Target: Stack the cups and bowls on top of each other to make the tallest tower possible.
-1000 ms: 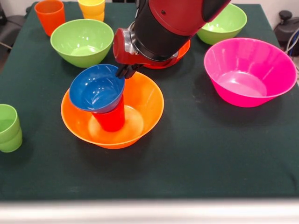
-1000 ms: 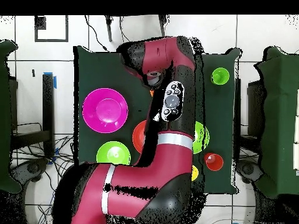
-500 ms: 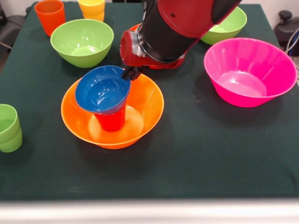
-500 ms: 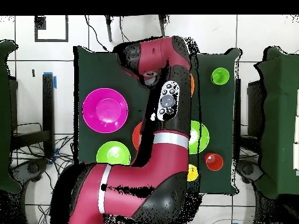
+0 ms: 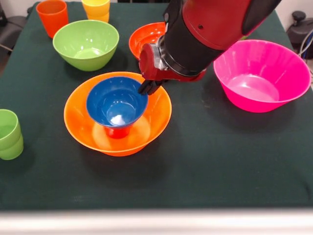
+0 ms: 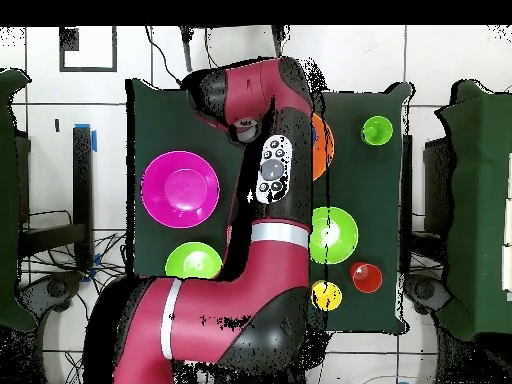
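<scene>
The small blue bowl sits mouth-up on a red cup, only the cup's lower part showing beneath it, and both stand inside the large orange bowl near the middle of the table. The claw shows as dark tips at the blue bowl's right rim – touching it, as far as the front view shows; the tips are pinching the rim. In the overhead view the arm covers the stack, leaving only a sliver of orange. The red-orange bowl is half hidden behind the wrist. The pink bowl stands apart at right, light green cups at the left edge – cut off there.
</scene>
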You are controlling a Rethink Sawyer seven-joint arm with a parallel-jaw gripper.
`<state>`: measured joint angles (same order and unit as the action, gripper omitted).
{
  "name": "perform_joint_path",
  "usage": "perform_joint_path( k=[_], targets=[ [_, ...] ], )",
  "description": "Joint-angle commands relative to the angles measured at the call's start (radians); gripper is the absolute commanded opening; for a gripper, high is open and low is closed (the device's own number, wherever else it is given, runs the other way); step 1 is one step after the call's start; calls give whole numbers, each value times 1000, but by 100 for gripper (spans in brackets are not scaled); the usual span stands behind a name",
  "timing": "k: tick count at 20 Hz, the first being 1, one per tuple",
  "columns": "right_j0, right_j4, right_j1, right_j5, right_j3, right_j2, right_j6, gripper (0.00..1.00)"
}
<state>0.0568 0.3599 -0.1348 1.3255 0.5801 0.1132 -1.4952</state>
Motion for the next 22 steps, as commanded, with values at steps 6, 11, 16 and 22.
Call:
perform_joint_path(
  k=[6, 11, 16, 22],
  targets=[
    [-28, 11, 25, -8, -36, -14, -131, 0],
    [-30, 5, 2, -27, 7, 3, -127, 0],
    [-28, 8, 10, -29, 7, 17, -113, 0],
    [-27, 2, 8, -28, 24, 32, -102, 0]
  ],
)
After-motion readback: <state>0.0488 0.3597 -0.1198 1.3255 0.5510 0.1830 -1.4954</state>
